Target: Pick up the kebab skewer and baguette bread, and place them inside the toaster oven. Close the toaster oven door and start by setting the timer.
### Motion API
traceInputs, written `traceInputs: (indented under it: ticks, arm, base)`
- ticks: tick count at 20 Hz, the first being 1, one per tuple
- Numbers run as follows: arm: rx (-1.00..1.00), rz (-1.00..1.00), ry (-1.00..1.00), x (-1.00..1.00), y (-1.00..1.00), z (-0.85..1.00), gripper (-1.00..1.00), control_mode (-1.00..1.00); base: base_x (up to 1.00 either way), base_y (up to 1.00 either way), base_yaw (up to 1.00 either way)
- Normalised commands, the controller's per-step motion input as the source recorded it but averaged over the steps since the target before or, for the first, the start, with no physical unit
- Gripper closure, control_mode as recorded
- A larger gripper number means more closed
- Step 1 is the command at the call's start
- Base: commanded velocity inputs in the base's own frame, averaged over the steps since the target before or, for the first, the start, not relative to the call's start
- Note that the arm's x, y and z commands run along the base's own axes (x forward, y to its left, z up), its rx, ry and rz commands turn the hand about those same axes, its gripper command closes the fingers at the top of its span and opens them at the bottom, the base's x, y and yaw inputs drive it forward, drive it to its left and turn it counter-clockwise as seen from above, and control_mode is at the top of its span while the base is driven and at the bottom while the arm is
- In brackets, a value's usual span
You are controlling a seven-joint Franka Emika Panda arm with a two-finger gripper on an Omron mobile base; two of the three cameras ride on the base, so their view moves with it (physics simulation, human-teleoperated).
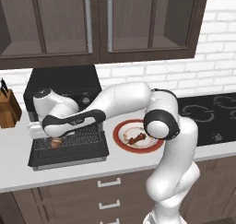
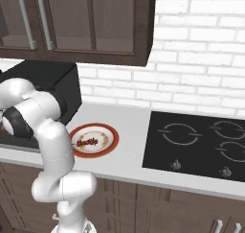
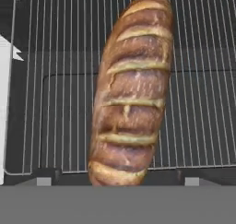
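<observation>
The baguette bread (image 3: 131, 89) lies lengthwise on the wire rack (image 3: 198, 103) of the toaster oven (image 1: 64, 87). My gripper (image 3: 117, 179) hovers right over it, open, with both fingertips standing clear of the crust on either side. From the left base view the gripper (image 1: 54, 142) reaches into the oven mouth, above the toaster oven door (image 1: 69, 157), which is dropped flat. A bit of the loaf (image 1: 56, 144) peeks out under the hand. The kebab skewer (image 1: 137, 138) (image 2: 89, 142) rests on the red-rimmed plate (image 1: 120, 138) (image 2: 111, 136) just right of the oven.
A wooden knife block (image 1: 8, 110) stands left of the oven. A black cooktop (image 1: 212, 114) (image 2: 201, 141) takes up the counter's right side. Dark wall cabinets (image 1: 97, 25) hang over the oven, and my arm arches across the plate.
</observation>
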Motion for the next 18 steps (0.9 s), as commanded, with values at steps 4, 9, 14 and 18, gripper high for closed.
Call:
traceInputs:
  ticks: [4, 9, 14, 18]
  arm:
    - [0.0, 0.03, -0.1, -0.67, 0.0, 0.71, -1.0, -1.0]
    - [0.02, 0.0, 0.0, -0.93, -0.63, 0.46, -1.0, -1.0]
    - [0.02, 0.0, 0.0, -0.78, -0.92, 0.2, -1.0, -1.0]
    - [0.0, 0.0, 0.0, -0.42, -0.99, 0.11, -1.0, -1.0]
  base:
    - [0.0, 0.0, 0.0]
    - [0.0, 0.0, 0.0]
    - [0.0, 0.0, 0.0]
    - [0.0, 0.0, 0.0]
